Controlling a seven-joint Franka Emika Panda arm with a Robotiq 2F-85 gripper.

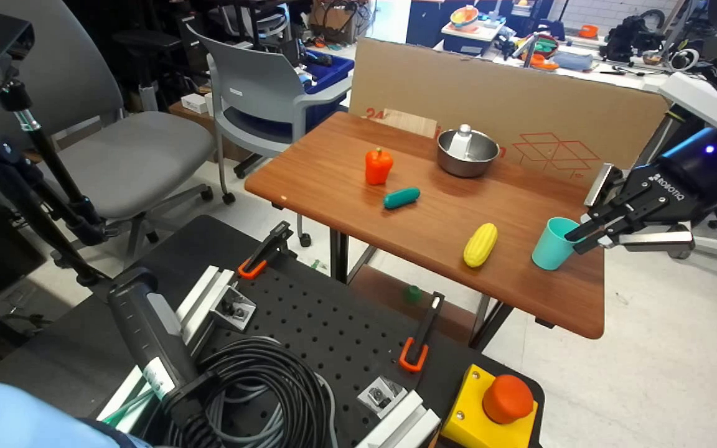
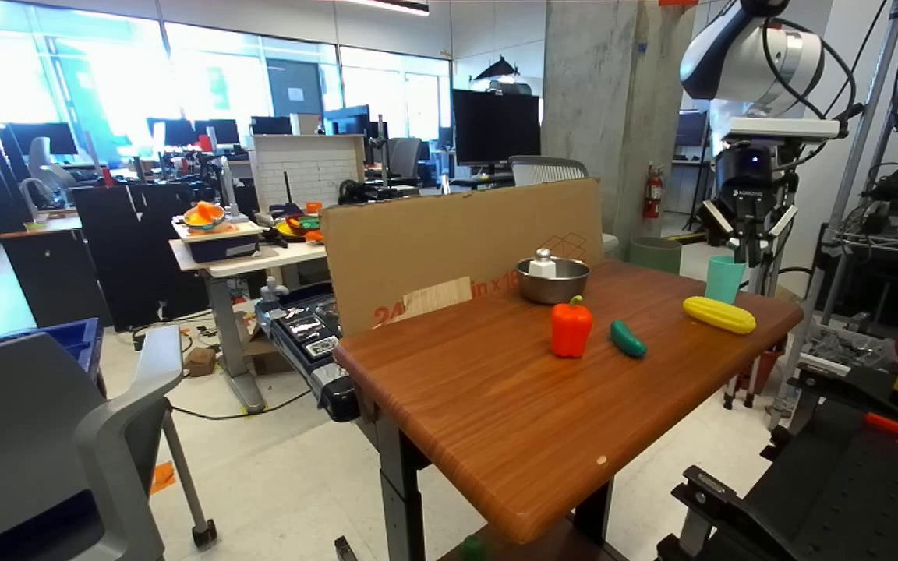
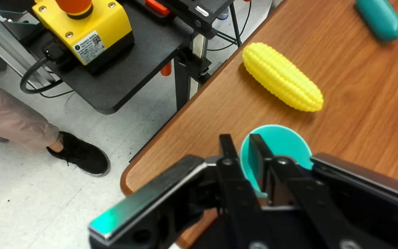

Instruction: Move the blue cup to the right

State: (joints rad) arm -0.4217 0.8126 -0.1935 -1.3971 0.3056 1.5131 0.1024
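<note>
Here's the claw (image 3: 240, 136) at the blue cup (image 1: 550, 244), sides slightly parted, one over the mouth, one outside, rim showing in the gap; no firm pinch I can see. The cup stands on the table (image 1: 452, 205) just beside the yellow corn (image 1: 480, 245), not touching. How far along? Reach made, I'd judge; the grip and the move right are made too, and the fingers are opening to let go, though nothing marks where the move should end. Now the lettering! ROBOTIQ on the claw's body; across the table from the corn, red "24" and "in x 18" on the cardboard (image 2: 457, 245). Well apart from the corn, a white label (image 3: 90, 47) on the yellow stop box (image 3: 107, 27) seems to say Franka Emika; its small print beats me.
</note>
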